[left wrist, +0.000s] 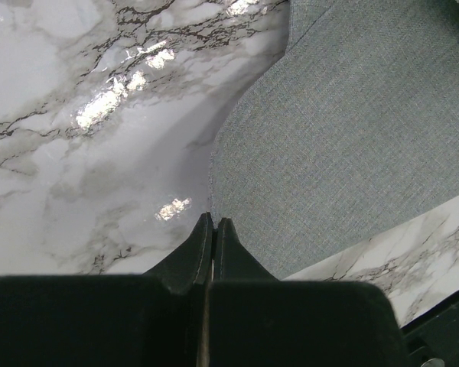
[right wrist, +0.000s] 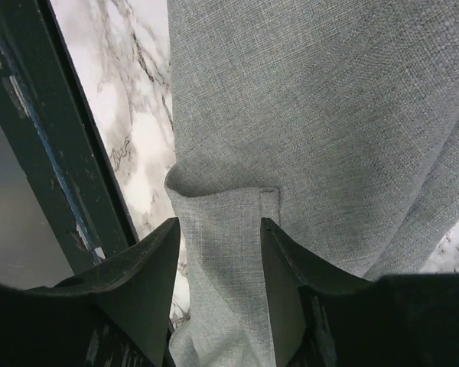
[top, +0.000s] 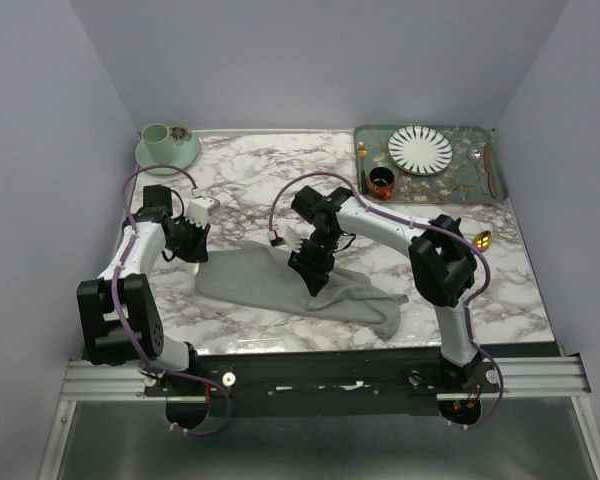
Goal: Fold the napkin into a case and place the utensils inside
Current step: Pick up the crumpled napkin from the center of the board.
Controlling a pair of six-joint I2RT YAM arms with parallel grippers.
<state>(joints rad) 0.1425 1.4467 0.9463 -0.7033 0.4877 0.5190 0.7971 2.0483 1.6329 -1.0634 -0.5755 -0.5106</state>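
Note:
The grey napkin (top: 290,285) lies crumpled across the middle of the marble table, not shaped into a case. My right gripper (top: 310,272) hovers over its middle. In the right wrist view the gripper (right wrist: 218,229) is open, with a folded hemmed corner of the napkin (right wrist: 306,99) between its fingers. My left gripper (top: 198,250) is at the napkin's far left edge. In the left wrist view it (left wrist: 213,223) is shut, with its tips at the cloth's edge (left wrist: 329,138) and nothing seen between them. A gold spoon bowl (top: 483,240) shows on the table at the right, behind my right arm.
A green tray (top: 460,135) at the back right holds a striped plate (top: 420,150), an orange cup (top: 382,181), a gold fork (top: 362,153) and more cutlery (top: 485,168). A mint cup on a saucer (top: 165,145) stands at the back left. The table's front edge (right wrist: 30,153) is close to the right gripper.

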